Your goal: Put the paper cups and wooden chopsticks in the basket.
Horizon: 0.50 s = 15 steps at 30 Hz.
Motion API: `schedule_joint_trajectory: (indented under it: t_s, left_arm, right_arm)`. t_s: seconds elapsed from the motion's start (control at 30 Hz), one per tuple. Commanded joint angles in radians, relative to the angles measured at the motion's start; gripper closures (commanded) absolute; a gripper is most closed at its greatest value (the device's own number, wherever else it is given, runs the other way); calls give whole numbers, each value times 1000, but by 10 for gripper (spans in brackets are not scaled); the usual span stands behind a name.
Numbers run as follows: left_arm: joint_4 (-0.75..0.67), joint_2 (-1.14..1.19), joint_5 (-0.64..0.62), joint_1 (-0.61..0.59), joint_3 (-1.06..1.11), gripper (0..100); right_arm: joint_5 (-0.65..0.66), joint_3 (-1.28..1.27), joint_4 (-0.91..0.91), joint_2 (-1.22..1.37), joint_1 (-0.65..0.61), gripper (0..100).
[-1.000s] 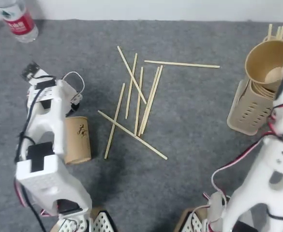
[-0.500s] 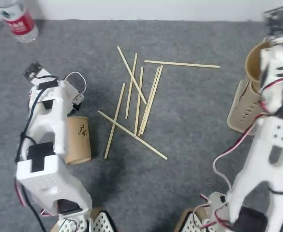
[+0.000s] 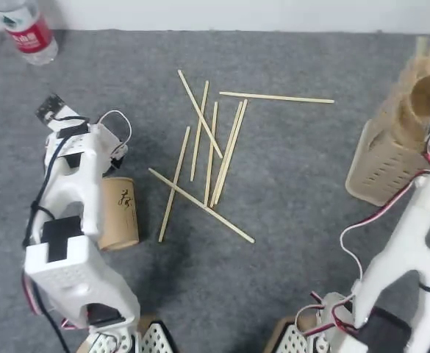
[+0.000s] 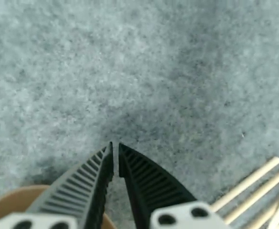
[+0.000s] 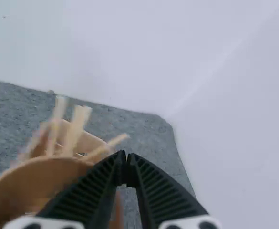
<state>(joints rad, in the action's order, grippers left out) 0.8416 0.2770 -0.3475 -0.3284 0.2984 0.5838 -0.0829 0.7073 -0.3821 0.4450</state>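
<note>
the right arm (image 3: 420,243), jaws closed, has drawn back right and the basket (image 3: 380,173) holding stacked paper cups (image 3: 429,92) has shifted; chopsticks (image 3: 211,158) and another cup (image 3: 117,213), by the closed jaws of the left arm (image 3: 75,184), wait on the tabletop (image 3: 310,220).

Scattered chopsticks (image 3: 213,151), paper cup (image 3: 117,213) on its side, cup-filled basket (image 3: 387,165)

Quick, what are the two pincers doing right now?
Left pincer: closed, holding nothing.
Right pincer: closed by the paper cup; grip unclear.
</note>
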Motion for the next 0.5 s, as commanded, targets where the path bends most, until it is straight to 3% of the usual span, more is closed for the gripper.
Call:
schedule_joint_trajectory:
  t_s: [0.0, 0.47]
  left_arm:
    - [-18, -31, -3, 9, -7, 988]
    - [-18, -31, -3, 11, -5, 987]
  right_arm:
    - [3, 9, -8, -65, -44, 992]
    - [6, 8, 28, -74, -84, 992]
